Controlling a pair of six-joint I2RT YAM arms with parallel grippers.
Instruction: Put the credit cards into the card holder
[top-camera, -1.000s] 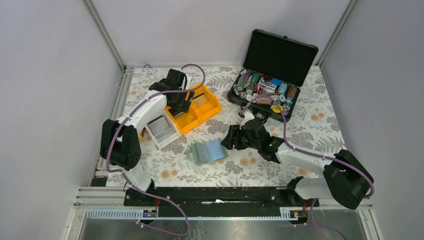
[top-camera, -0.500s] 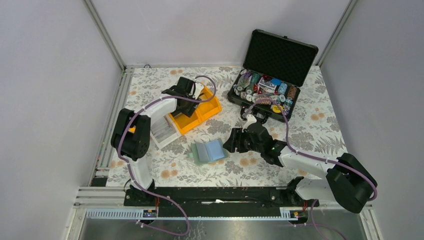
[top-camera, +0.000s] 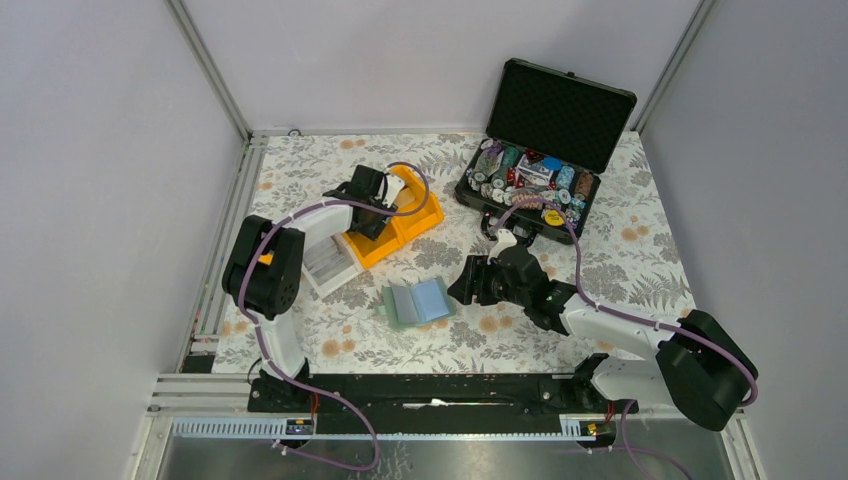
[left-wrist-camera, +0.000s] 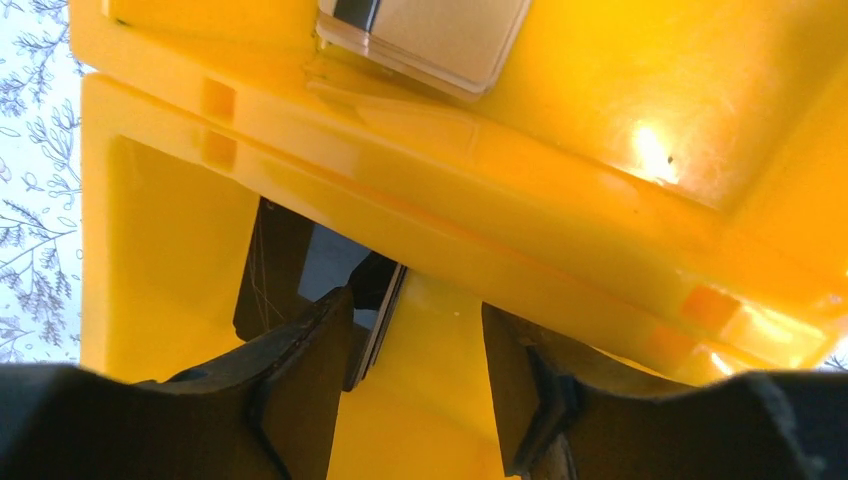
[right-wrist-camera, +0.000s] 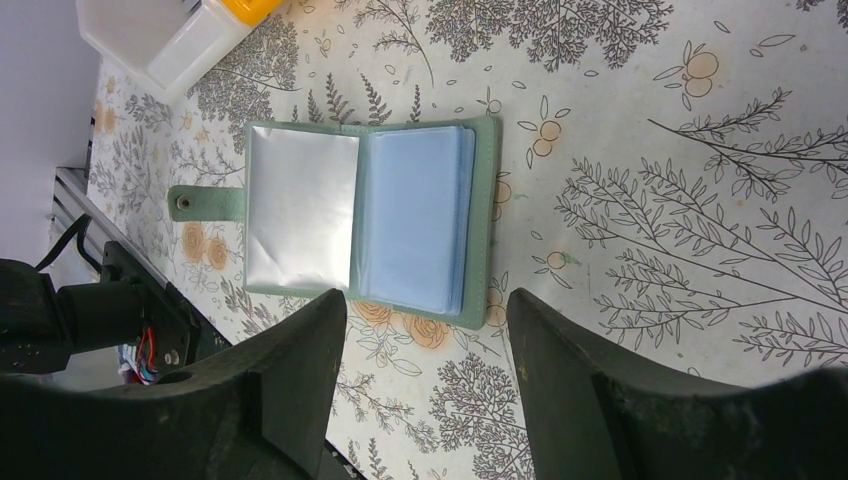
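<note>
The card holder (top-camera: 420, 302) lies open and flat near the table's middle, pale blue pockets up. The right gripper (top-camera: 466, 284) hovers at its 3 o'clock, jaws spread wide with nothing between them. Farther back, at the holder's 11 o'clock, the left gripper (left-wrist-camera: 415, 335) reaches into the yellow bin (left-wrist-camera: 600, 150), fingers parted around a dark credit card (left-wrist-camera: 385, 310) that stands on edge close to one finger and clear of the other.

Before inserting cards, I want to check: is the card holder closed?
No, the card holder lies spread open, its pale blue inside facing up.
</note>
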